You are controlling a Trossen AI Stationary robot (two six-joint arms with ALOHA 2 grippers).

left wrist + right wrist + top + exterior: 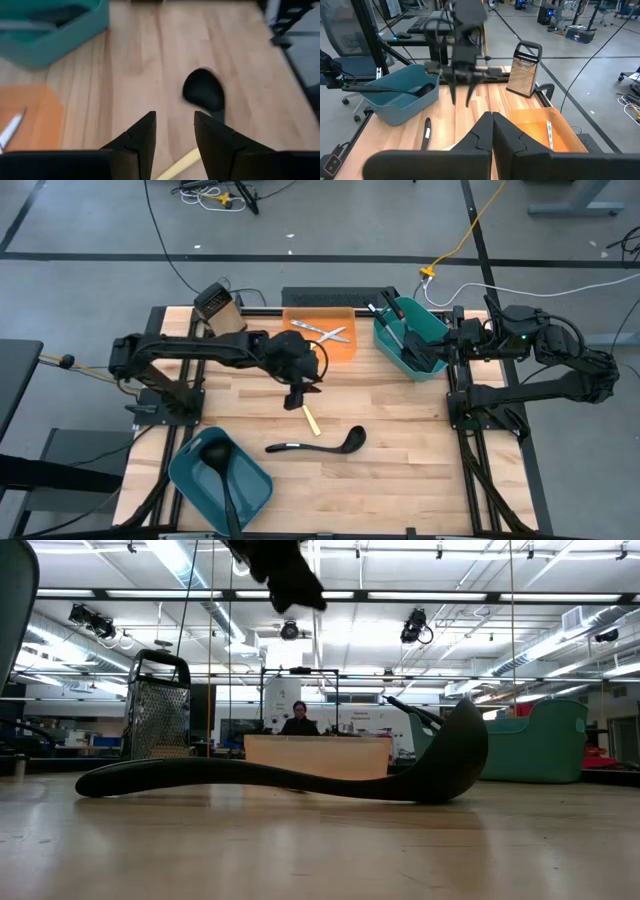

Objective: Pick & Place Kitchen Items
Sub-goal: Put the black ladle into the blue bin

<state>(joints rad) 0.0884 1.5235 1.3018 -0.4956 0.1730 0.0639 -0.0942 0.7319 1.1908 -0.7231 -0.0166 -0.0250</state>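
A black ladle [315,443] lies on the wooden table, its bowl [203,90] toward the right. A pale yellow-handled piece [311,420] lies flat just beyond it. My left gripper [298,395] hangs open above the table's middle, over the yellow piece [180,167], with nothing between its fingers [145,135]. Silver cutlery [325,332] lies in the orange tray [345,348]. Another ladle [222,470] rests in the near-left teal bin [190,480]. Black utensils [405,340] stand in the far-right teal bin [432,328]. My right gripper [492,125] is shut, drawn back at the table's right edge.
A metal box grater [218,305] stands at the far left of the table. The far-right teal bin [545,745] and the grater [158,705] rise behind the ladle [300,775] in the low view. Bare wood lies right of the ladle.
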